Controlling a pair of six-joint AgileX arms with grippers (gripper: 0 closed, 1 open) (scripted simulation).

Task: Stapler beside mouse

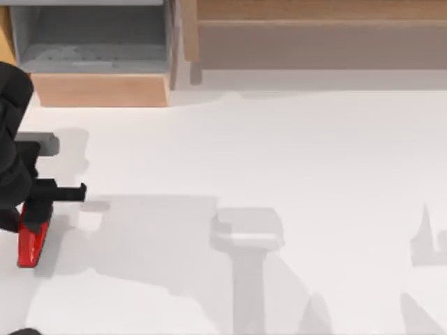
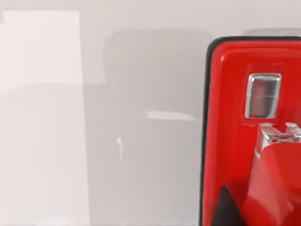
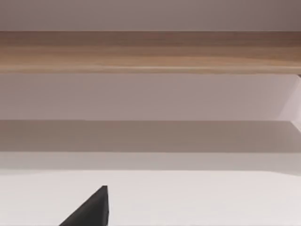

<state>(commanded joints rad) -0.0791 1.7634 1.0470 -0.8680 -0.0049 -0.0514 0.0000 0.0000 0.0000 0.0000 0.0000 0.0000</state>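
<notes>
**Left gripper over the stapler at the table's left edge**

White table (image 1: 279,153) fills the top view, with a wooden shelf (image 1: 314,42) along the far side and a grey-lined open box (image 1: 98,42) with a wooden front at the far left corner.

My left gripper (image 1: 35,206) sits at the left edge of the table, black, reaching out from the dark arm body that enters from the left side. It is directly over the far end of the stapler (image 1: 31,241), and the black fingers overlap that end from above. Whether the fingers press on the stapler or merely stand around it, I cannot tell, and how wide they stand is not visible either. A black bar of the gripper sticks out toward the right, just beyond the stapler's far end.

Red and glossy, the stapler lies flat on the table near the left edge, its long axis running roughly from far to near, and its near end is free of the gripper. In the left wrist view the stapler (image 2: 235,141) is very close, with a black rim along its base and a small metal plate (image 2: 262,95) set in the red surface; a dark fingertip (image 2: 228,209) shows against it.

In the right wrist view, a dark tip of the right gripper (image 3: 91,209) shows above the white table, facing the wooden shelf (image 3: 150,52). Its opening cannot be told.
</notes>
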